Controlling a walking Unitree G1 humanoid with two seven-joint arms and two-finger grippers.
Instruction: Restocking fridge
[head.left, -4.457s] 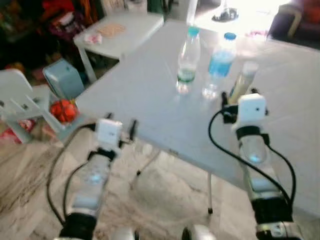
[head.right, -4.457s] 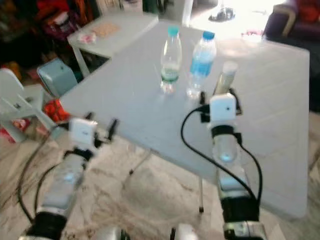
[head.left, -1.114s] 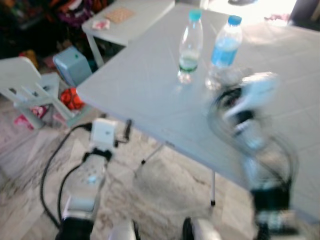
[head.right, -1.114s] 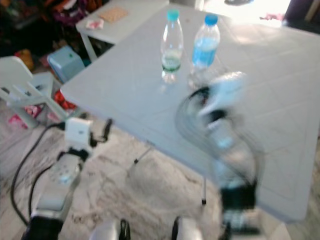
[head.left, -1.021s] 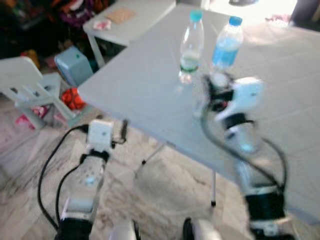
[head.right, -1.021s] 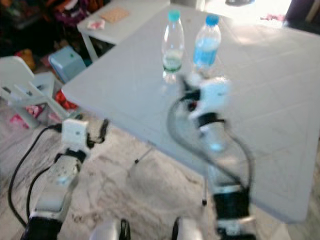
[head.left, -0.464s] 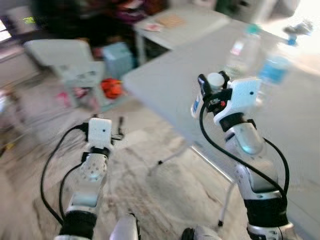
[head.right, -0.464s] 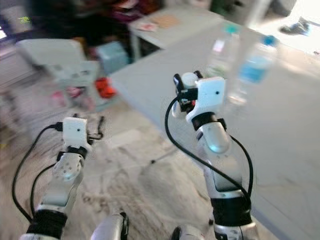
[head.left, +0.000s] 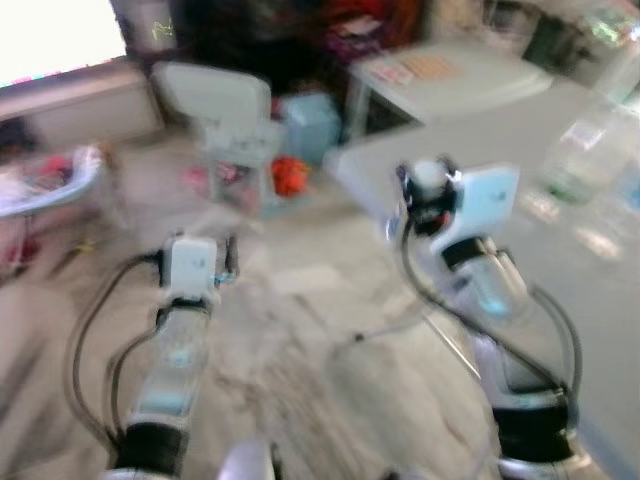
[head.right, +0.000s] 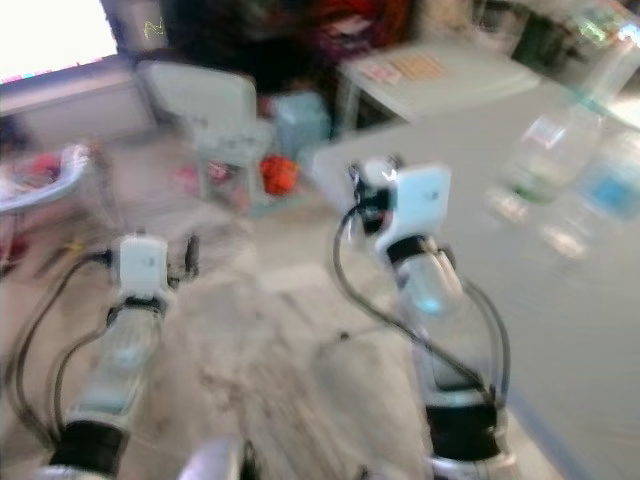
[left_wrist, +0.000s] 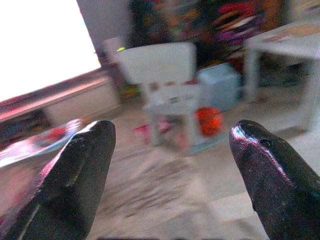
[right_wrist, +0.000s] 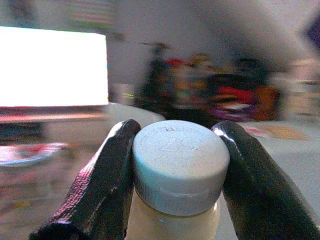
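Right wrist view: right gripper (right_wrist: 176, 180) pinches the white-capped bottle (right_wrist: 179, 170) upright near the table (head.right: 600, 330), likely for carrying fridgeward; left gripper (left_wrist: 172, 175) hangs spread, empty.

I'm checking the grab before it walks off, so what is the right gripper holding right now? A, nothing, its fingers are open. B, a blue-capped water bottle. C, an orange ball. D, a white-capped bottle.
D: in the right wrist view the right gripper has both fingers pressed against the white-capped bottle.
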